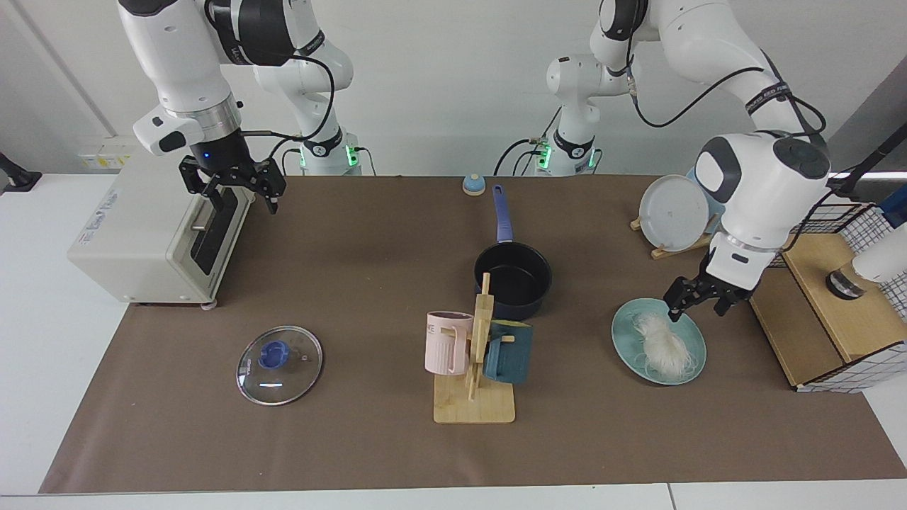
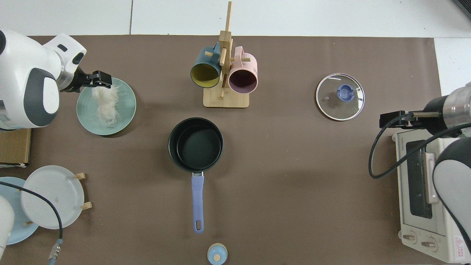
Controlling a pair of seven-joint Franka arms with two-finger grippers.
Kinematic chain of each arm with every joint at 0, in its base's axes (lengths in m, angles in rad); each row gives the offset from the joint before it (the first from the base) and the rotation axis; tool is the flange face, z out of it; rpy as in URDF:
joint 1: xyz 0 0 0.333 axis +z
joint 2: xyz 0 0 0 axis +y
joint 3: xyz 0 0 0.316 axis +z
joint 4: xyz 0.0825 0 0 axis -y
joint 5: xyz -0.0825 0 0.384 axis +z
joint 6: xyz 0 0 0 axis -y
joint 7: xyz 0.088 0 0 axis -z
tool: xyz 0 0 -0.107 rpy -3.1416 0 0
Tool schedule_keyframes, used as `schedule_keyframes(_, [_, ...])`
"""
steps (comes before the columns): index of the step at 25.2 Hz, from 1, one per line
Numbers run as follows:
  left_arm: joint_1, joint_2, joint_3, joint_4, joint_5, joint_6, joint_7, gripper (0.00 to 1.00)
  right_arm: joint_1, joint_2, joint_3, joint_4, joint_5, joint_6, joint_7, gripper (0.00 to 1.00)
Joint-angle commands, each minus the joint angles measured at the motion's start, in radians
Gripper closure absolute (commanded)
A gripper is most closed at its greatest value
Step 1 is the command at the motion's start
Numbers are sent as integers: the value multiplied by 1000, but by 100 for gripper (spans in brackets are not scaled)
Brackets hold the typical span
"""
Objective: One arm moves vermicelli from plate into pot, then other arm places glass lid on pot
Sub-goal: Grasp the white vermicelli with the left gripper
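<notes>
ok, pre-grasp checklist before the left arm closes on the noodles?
1. Left gripper open: ok, fingers spread.
2. Gripper position: ok, above the far end of the vermicelli; contact with the strands cannot tell.
3. Vermicelli all on the plate: ok, bundle lies within the rim.
4. Pot ready: ok, empty, upright, no lid on it.
5. Path from plate to pot: ok on the mat, but the mug rack stands near the pot.
6. Right gripper out of the way: ok, waits open by the toaster oven; glass lid lies flat on the mat.
</notes>
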Motion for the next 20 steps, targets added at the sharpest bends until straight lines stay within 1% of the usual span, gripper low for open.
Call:
schedule_keyframes(1, [-8, 39, 4, -7, 21, 55, -25, 0, -16, -3, 6, 0, 25, 5, -39, 0])
schedule_keyframes(6, [-3, 59, 4, -37, 21, 94, -24, 0, -16, -4, 6, 0, 25, 5, -39, 0])
schedule_keyframes(9, [-2, 64, 4, -75, 21, 111, -30, 0, -16, -4, 6, 0, 25, 5, -38, 0])
schedule_keyframes(12, [3, 59, 4, -118, 16, 160, -36, 0, -16, -4, 6, 0, 25, 5, -38, 0])
schedule_keyframes(18, [8, 62, 4, -127, 12, 174, -44, 0, -16, -4, 6, 0, 25, 5, -38, 0])
schedule_keyframes(20, [6, 67, 4, -132, 12, 178, -48, 2, -16, -3, 6, 0, 25, 5, -38, 0])
